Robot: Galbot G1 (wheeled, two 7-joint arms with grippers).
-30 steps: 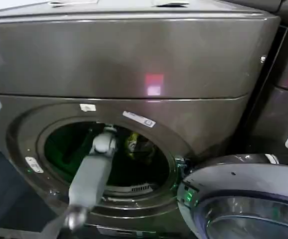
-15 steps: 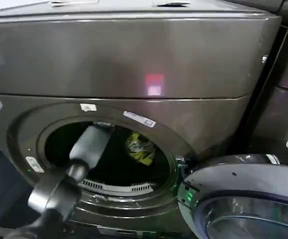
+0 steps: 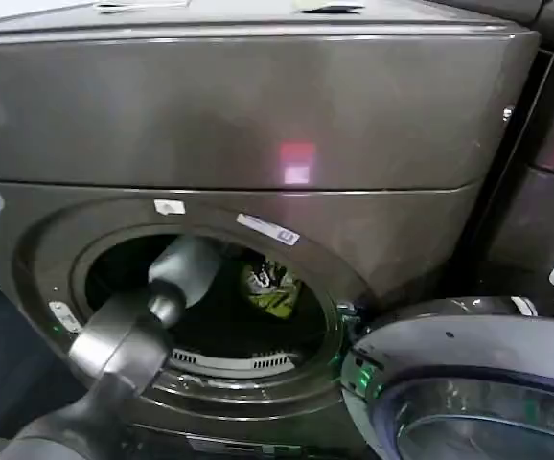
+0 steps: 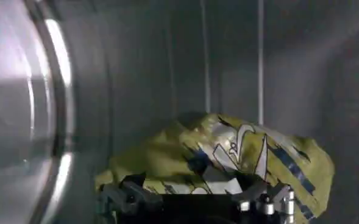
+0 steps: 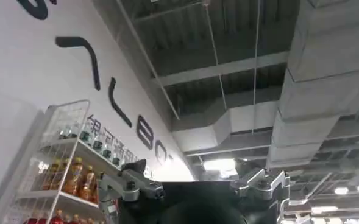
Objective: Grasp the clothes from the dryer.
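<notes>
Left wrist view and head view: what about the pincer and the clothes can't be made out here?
- Left pincer: cut off by the left wrist view's edge, so whether it is pinching the clothes cannot be told.
- Head view: the left arm reaching into the dryer hides the pincer itself.
- Clothes: too small and dark in the head view to read the markings.
- Right pincer: raised toward the ceiling, tips in view.

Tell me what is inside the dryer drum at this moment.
Inside the dryer sit the yellow-green clothes, with the left gripper at their near edge. The left arm hides part of the drum in the head view.
</notes>
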